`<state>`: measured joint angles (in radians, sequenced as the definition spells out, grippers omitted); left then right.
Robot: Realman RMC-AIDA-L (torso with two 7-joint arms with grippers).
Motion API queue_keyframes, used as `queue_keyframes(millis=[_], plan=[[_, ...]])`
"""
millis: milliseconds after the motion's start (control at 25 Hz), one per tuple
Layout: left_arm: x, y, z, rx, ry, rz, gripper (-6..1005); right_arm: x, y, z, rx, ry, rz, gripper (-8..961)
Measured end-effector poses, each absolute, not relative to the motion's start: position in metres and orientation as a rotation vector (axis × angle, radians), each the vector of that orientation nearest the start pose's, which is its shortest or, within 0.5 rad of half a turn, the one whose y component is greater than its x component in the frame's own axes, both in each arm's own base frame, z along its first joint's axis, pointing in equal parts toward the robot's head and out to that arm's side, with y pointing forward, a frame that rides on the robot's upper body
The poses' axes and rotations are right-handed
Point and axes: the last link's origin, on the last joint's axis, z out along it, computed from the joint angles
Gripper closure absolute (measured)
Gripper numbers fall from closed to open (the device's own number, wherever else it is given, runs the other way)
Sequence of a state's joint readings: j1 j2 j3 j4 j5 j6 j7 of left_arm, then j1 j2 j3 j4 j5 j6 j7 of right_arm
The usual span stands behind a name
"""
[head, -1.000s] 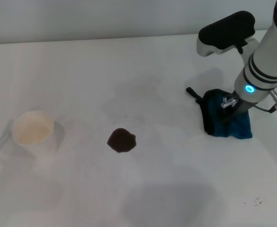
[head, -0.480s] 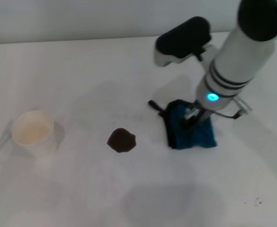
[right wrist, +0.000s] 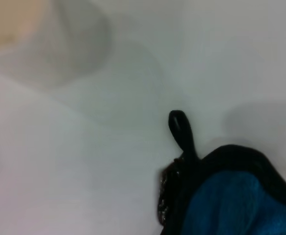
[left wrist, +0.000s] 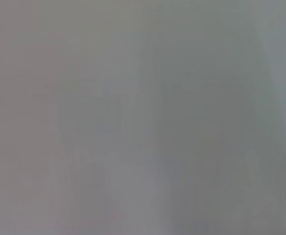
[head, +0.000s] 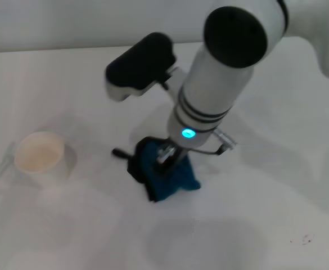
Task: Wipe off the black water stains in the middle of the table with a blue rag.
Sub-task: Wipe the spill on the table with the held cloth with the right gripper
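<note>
The blue rag (head: 167, 179) lies bunched on the white table (head: 68, 79) near its middle, with its black loop tab (head: 121, 152) pointing towards the cup. My right gripper (head: 165, 158) presses down on the rag's top and is shut on it. The black water stain shows only at its edge, beside the rag; the rag and gripper cover the rest. In the right wrist view the rag (right wrist: 231, 205) with its black edging and loop tab (right wrist: 181, 129) rests on the table. The left gripper is out of view; the left wrist view shows only plain grey.
A white paper cup (head: 39, 155) stands at the left of the table and shows in the right wrist view (right wrist: 15, 19) too. A tiny dark speck (head: 306, 240) lies at the front right. My right arm (head: 220, 73) reaches across from the back right.
My right gripper has dragged the blue rag leftwards across the table, from the right side onto the dark stain, which is now mostly covered. The cup has not moved.
</note>
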<state>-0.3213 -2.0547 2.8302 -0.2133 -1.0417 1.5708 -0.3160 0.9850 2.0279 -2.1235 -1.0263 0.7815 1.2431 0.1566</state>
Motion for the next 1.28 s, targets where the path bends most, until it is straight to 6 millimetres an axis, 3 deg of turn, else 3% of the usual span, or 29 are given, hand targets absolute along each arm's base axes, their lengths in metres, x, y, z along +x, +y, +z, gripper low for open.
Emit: queue_keyframes(millis=[360, 720, 1280], plan=[[-0.365, 0.259, 0.03, -1.839, -0.257, -0.65, 117, 0.093, 0.318, -0.145, -2.604, 0.97, -0.74, 910], [-0.365, 0.259, 0.03, -1.839, -0.255, -0.648, 117, 0.084, 0.302, -0.154, -2.709, 0.957, -0.72, 911], [-0.367, 0.259, 0.031, -1.836, -0.26, -0.635, 118, 0.099, 0.343, -0.147, -2.603, 0.966, -0.619, 911]])
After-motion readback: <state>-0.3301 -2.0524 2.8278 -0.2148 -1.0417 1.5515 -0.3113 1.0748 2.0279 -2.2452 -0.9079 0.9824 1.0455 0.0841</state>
